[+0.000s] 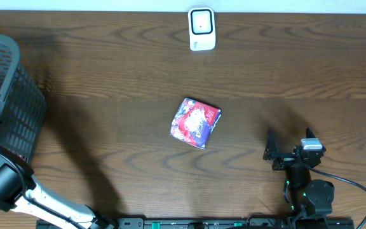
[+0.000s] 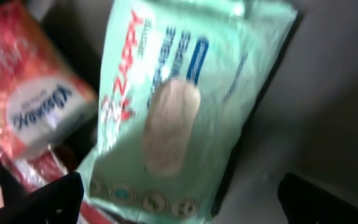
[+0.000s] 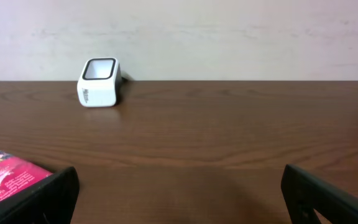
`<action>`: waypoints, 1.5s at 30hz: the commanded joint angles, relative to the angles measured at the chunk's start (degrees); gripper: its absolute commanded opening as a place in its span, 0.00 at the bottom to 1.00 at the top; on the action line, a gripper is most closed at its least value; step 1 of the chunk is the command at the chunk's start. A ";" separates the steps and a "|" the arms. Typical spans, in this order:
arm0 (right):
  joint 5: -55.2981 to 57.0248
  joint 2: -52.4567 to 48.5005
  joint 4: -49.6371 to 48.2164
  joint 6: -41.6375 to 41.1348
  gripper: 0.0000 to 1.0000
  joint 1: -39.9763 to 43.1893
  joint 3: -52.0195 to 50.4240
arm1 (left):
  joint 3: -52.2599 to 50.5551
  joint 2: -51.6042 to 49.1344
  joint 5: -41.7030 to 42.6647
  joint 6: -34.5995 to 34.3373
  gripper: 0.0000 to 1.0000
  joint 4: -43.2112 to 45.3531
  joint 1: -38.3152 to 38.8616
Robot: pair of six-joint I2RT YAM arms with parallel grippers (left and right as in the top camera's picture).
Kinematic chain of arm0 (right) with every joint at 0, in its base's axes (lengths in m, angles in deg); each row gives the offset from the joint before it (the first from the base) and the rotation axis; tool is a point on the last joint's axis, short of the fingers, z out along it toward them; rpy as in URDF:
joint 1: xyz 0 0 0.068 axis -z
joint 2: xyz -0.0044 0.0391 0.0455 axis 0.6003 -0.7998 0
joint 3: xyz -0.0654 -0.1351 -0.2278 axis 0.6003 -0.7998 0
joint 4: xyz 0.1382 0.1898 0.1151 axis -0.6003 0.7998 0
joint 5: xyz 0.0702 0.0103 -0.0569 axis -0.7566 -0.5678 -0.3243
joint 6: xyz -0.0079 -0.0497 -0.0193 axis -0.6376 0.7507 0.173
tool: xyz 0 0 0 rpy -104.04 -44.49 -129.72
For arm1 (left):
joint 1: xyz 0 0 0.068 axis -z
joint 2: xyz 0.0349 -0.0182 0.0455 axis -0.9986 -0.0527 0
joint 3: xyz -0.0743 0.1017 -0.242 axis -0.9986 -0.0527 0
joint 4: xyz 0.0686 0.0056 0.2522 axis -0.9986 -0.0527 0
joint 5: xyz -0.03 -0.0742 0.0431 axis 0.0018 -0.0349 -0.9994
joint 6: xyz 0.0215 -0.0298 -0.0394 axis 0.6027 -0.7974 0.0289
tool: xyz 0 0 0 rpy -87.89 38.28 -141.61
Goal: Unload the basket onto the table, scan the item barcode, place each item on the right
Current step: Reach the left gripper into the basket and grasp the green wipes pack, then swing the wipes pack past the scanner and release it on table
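At pick-up step; nothing scanned. Red packet (image 1: 196, 122) mid-table, scanner (image 1: 201, 28) at far edge. Right gripper (image 3: 179, 193) near-right of packet, spread wide, empty. Left gripper (image 2: 179, 199) wide too, over green wipes pack (image 2: 179, 106) in left basket (image 1: 18, 108). Next: grasp green pack, present barcode to scanner.

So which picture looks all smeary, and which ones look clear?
Left wrist view: smeary, the green pack and its letters are blurred. Overhead view: sharp, soft shadows on the table. Right wrist view: clear, the white scanner crisp.
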 commanded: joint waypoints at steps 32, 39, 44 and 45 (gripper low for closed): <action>-0.31 0.31 0.24 -0.76 0.99 0.35 -0.09 | 1.75 31.36 32.15 2.05 0.07 8.22 0.17; -0.31 0.31 0.26 -0.76 0.99 0.35 -0.09 | 1.75 39.89 66.03 -16.09 0.07 26.71 9.57; -0.31 0.31 0.26 -0.76 0.99 0.35 -0.11 | 1.62 39.82 69.75 -9.84 0.08 29.22 30.10; -0.31 0.31 0.26 -0.76 0.99 0.35 -0.11 | 1.40 39.45 69.75 -5.29 0.07 28.74 35.34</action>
